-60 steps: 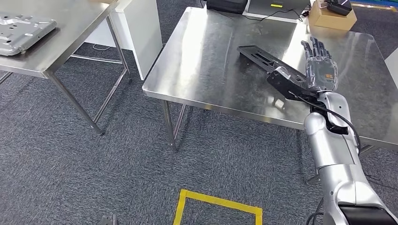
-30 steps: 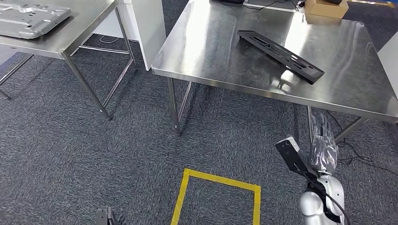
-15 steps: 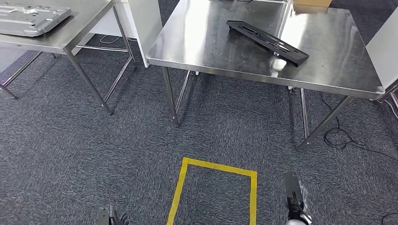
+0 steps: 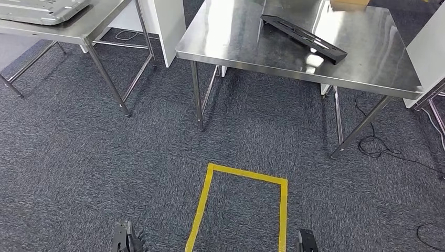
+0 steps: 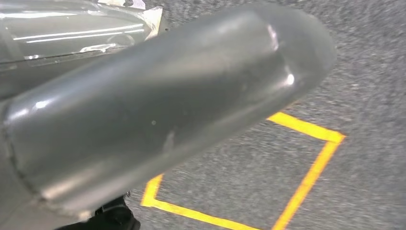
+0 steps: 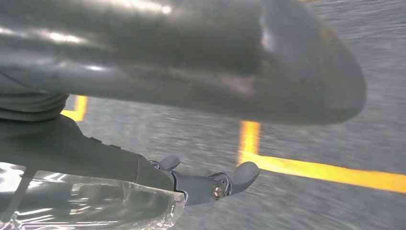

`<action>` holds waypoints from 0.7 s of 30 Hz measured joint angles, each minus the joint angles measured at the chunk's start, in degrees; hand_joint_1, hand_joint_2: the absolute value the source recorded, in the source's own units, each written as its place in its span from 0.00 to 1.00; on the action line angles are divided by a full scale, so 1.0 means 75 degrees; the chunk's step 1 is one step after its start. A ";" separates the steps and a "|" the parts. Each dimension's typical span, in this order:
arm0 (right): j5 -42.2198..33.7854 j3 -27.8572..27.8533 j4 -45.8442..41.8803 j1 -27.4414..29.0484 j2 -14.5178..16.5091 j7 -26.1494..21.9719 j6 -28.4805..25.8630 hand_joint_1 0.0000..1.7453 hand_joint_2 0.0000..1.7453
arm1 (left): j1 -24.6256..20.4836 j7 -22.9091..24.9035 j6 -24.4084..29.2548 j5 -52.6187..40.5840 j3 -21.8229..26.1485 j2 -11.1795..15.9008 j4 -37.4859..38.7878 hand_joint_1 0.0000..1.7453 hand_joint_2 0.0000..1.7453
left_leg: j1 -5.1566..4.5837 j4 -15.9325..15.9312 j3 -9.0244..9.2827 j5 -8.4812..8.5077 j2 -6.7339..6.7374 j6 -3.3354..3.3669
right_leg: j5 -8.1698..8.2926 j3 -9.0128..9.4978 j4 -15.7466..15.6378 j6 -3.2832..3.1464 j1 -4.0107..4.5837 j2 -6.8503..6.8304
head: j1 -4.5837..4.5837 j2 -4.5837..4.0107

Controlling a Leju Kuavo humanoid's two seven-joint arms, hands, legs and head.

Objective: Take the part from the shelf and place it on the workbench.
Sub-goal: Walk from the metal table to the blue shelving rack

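Floor: dark grey carpet [image 4: 78,157] with a coarse, flecked weave, covering all visible ground. A rectangle of yellow tape [image 4: 244,176] lies on it in the foreground, cut off by the near edge of the head view.

Workbench [image 4: 236,37]: square top of brushed stainless steel, glossy, with bright reflections, on slim round metal legs. A second steel table [image 4: 99,23] of the same build stands to its left, apart from it, with a white panel [image 4: 170,26] standing between the two. Another white panel [image 4: 427,42] stands at the workbench's right edge.

Part [image 4: 304,38]: a long, narrow, flat black piece with slots along its length. It lies diagonally on the workbench top, toward the right-hand half, and nothing touches it.

A pale grey pressed-metal plate [image 4: 42,8] with ribs rests on the left table. A cardboard box [image 4: 349,4] sits at the far edge of the workbench, cut by the frame. Black cables [image 4: 378,149] trail over the carpet under the workbench's right side.

Left hand [image 4: 126,239]: dark, low at the bottom edge of the head view, above the carpet; finger state cannot be told. In its wrist view a smooth grey thumb [image 5: 167,110] covers the fingers.

Right hand [image 4: 307,242]: only a dark tip at the bottom edge. Its wrist view shows dark fingers [image 6: 210,184] extended over the carpet with nothing in them.
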 joint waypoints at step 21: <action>0.0332 0.0219 0.0222 0.0079 0.0069 0.0185 0.0172 0.00 0.00 | -0.0116 0.0079 0.0038 -0.0154 -0.0206 0.0032 0.0001 0.00 0.00 | 0.0124 0.0133 0.1155 -0.1049 -0.0113 -0.0419 | 0.1067 0.0114 -0.2018 -0.0191 0.0050 -0.0064 | -0.0112 0.0000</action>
